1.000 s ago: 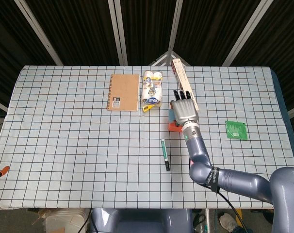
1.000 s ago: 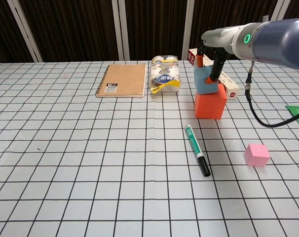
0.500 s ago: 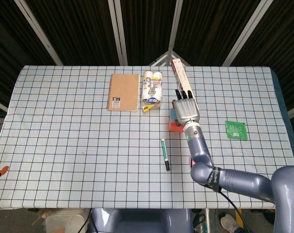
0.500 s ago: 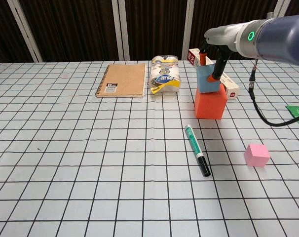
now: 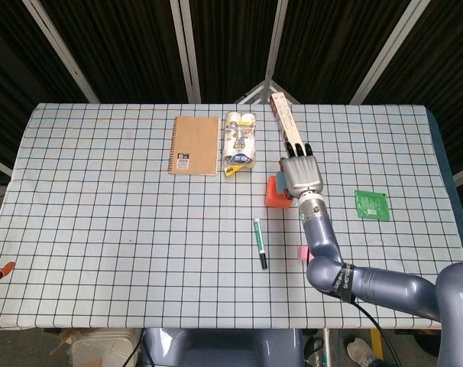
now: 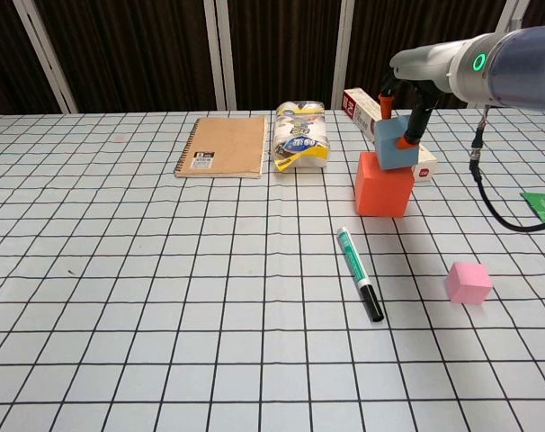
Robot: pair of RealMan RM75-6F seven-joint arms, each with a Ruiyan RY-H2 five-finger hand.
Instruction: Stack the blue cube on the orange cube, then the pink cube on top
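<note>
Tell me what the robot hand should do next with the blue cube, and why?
Probably nudge the blue cube back left and level it: the right robot hand holds it tilted, overhanging the orange cube's right edge.

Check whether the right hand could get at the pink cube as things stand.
Probably not yet: the right hand holds the blue cube over the orange cube. Otherwise the pink cube sits alone on open cloth near that arm, nothing crowding it.

From the head view we look steeply down on the whole white grid-checked tablecloth (image 5: 101,214). From the chest view we look low and forward, nearer its surface; both share the brown spiral notebook (image 6: 222,146).
</note>
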